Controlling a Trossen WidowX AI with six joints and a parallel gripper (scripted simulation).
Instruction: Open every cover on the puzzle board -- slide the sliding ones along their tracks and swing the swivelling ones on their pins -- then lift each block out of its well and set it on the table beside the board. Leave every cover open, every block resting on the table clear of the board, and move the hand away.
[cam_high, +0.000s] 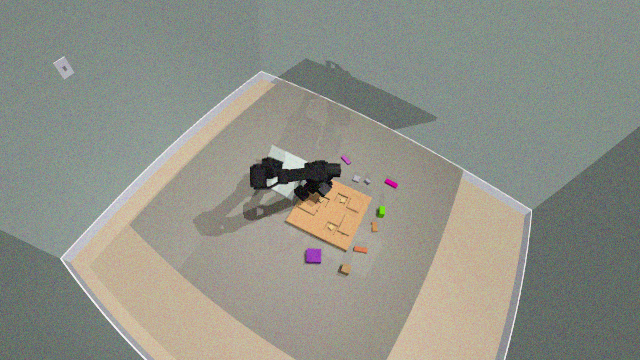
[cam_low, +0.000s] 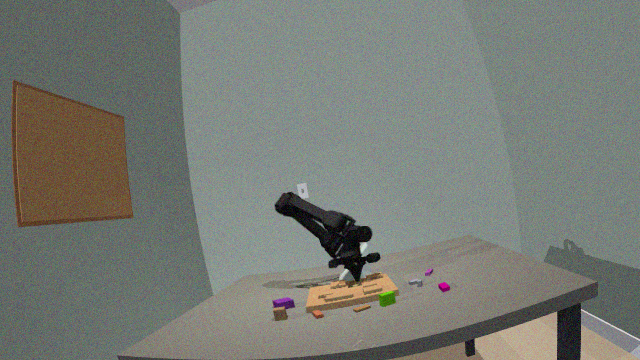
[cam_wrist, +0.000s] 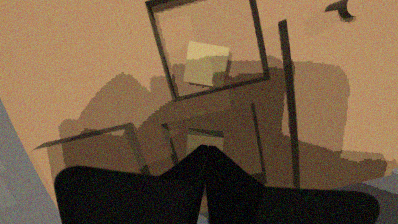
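The wooden puzzle board (cam_high: 308, 222) (cam_low: 330, 303) (cam_wrist: 45, 107) lies on the table. It shows dark slots and square outlines. A pale yellow square piece (cam_wrist: 206, 62) (cam_high: 343, 199) sits inside one outline; whether it is a knob or a block I cannot tell. Another pale piece (cam_wrist: 205, 141) (cam_high: 320, 200) is just beyond my fingertips, partly hidden by them. A third pale piece (cam_high: 331, 227) sits on the board's opposite side. My gripper (cam_wrist: 207, 152) (cam_low: 357, 280) is shut and empty, pointing down low over the board's back part; contact with the board is unclear. The arm hides one board corner.
On the table around the board are a purple block (cam_high: 313, 256) (cam_low: 283, 303), a brown block (cam_high: 345, 269) (cam_low: 280, 314), a green block (cam_high: 381, 211) (cam_low: 387, 299), orange pieces (cam_high: 360, 249) (cam_high: 374, 227), magenta pieces (cam_high: 391, 183) (cam_high: 346, 160) and grey pieces (cam_high: 356, 178) (cam_high: 367, 181).
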